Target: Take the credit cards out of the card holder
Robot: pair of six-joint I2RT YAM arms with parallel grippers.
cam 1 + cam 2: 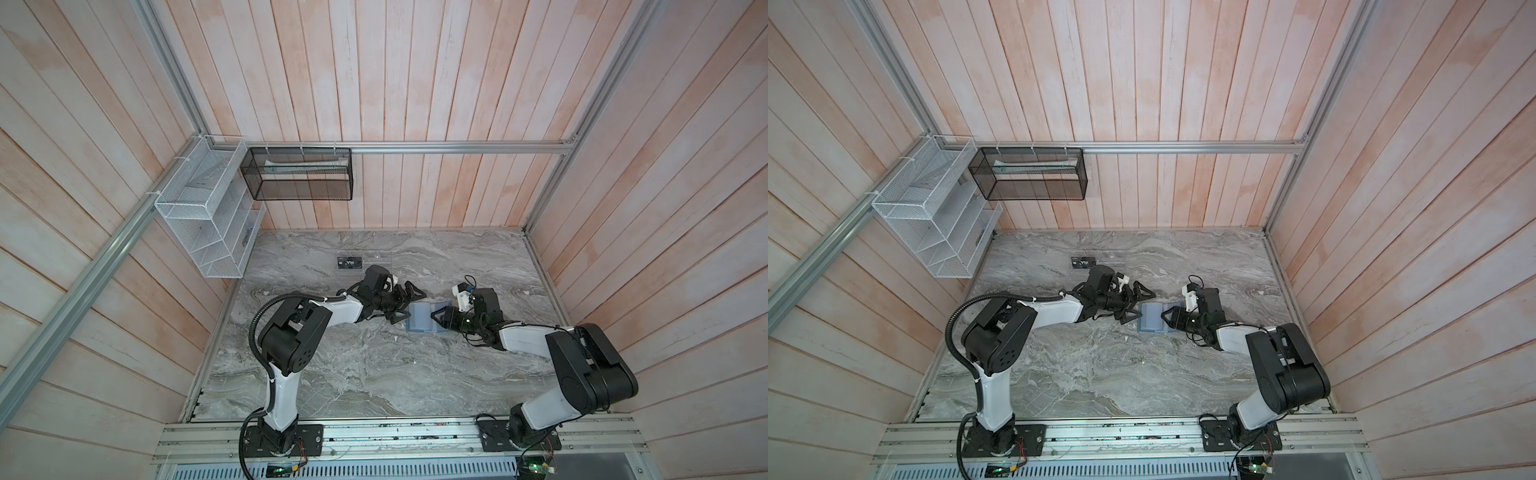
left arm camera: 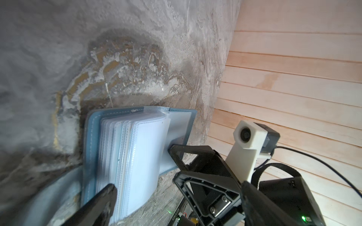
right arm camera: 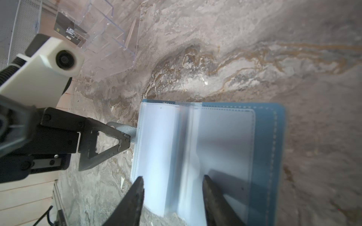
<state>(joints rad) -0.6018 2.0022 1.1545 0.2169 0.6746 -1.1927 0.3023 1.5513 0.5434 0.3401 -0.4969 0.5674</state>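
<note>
Both left gripper (image 1: 410, 308) and right gripper (image 3: 174, 187) gape; only wrist views reveal the card holder's (image 3: 270, 146) clear sleeves (image 2: 141, 148) fanned.

The card holder (image 3: 271, 137) is slate blue with pale stitching, its sleeves (image 3: 156, 146) milky white. The table (image 1: 374, 374) is grey marble veined brown. The card (image 1: 351, 263), upper centre, is black with white lettering.

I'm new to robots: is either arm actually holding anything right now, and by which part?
Nothing looks gripped. The right tool stands open astride the card holder's pages; the left tool, wide open, only seems to touch its snap tab.
</note>
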